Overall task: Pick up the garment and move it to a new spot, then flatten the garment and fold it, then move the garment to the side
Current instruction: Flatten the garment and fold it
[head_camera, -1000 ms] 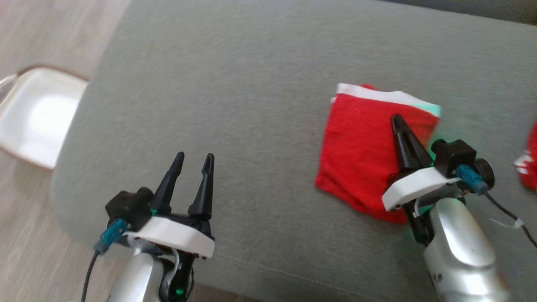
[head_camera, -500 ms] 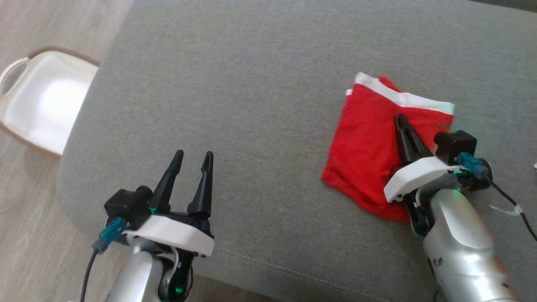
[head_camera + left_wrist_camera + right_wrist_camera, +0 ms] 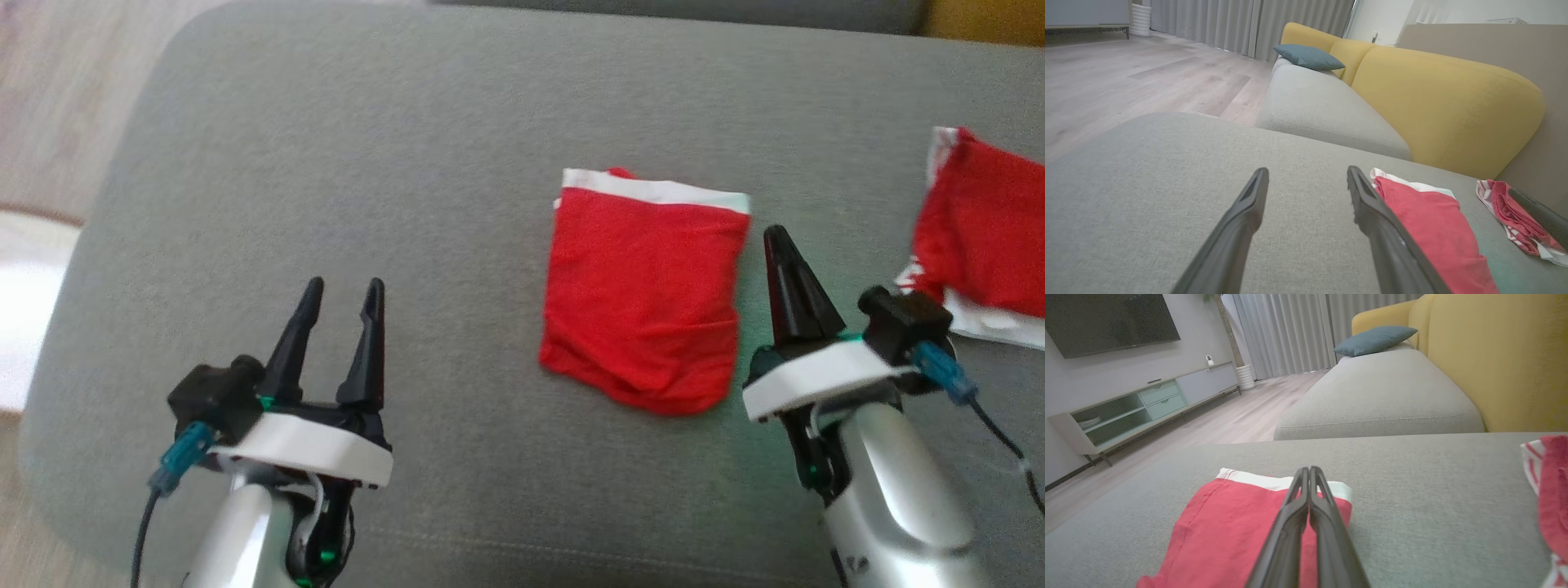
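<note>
red folded garment point(image 3: 641, 286) flat on grey cushion point(image 3: 367, 147), open fabric leftward, right gripper point(image 3: 774, 234) closed beside its edge, left gripper point(image 3: 344, 284) spread apart.

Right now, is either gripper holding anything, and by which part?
Nothing is held. The left gripper is open over grey cushion; the right gripper is shut, empty, beside the folded red garment.

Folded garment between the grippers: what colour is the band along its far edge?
White band on the red folded garment; the head view shows it best.
</note>
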